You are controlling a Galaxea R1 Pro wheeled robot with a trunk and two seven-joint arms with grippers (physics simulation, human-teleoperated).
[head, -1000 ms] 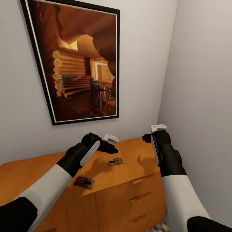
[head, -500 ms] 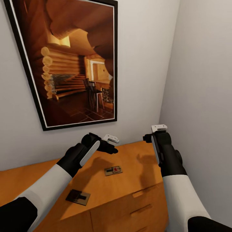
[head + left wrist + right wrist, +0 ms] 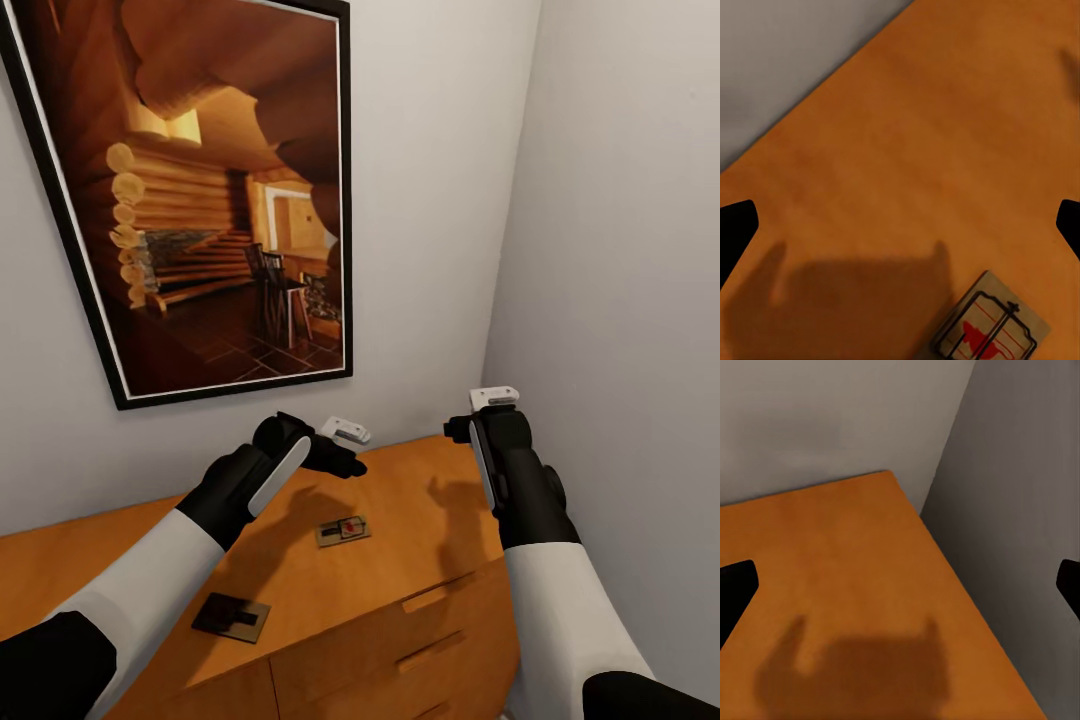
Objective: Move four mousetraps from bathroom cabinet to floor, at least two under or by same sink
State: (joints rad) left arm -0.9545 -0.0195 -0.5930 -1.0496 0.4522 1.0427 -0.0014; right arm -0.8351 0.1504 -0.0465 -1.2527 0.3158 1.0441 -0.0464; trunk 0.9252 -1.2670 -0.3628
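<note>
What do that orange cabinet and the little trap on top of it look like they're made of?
The cabinet looks like wood or wood veneer: warm orange, faint grain, a smooth satin sheen. The mousetrap seems to have a pale wooden base with a thin dark wire frame, probably metal, and a red mark on it. Being a render, both are guesses.

We see soft, even light with no glare. It falls from above: each hand casts a blurred, dark shadow on the orange cabinet top [image 3: 400, 590], the left hand's [image 3: 855, 300] reaching the mousetrap [image 3: 991, 328], the right hand's [image 3: 855, 667] on bare wood. The head view is fairly sharp; the framed picture [image 3: 200, 190] leans, skewed by the wide lens. Both wrist views are softer and slightly hazy.
</note>
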